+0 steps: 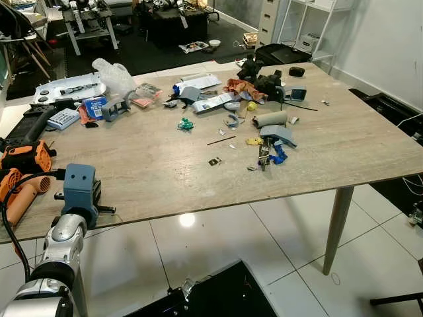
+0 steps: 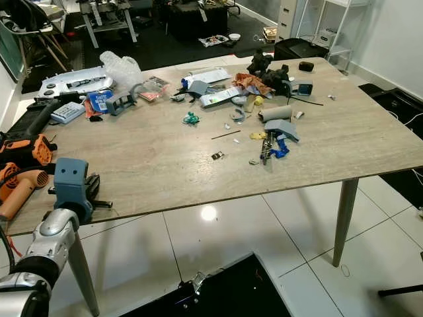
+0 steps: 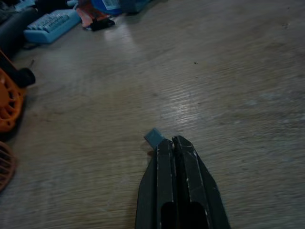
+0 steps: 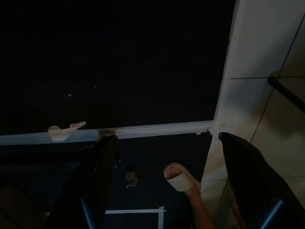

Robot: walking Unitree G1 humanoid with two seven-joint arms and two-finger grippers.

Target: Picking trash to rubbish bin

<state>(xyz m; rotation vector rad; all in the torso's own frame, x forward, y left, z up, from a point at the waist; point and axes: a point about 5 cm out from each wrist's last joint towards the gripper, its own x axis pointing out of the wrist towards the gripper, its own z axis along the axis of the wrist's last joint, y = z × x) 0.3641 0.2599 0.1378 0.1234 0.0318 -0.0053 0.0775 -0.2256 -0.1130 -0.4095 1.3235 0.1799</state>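
A long pale wood-grain bench (image 1: 165, 172) on slanted grey legs is seen standing on a glossy white tiled floor (image 1: 218, 244). Small litter is scattered over its far half: a crumpled clear plastic bag (image 1: 114, 76), a green scrap (image 1: 186, 123), a grey cardboard tube (image 1: 271, 119) and a thin dark stick (image 1: 221, 140). Orange power tools (image 1: 25, 168) lie at its left end. The silver left arm (image 1: 56, 254) is raised at the bench's near edge, its blue wrist housing (image 1: 80, 188) over the surface.
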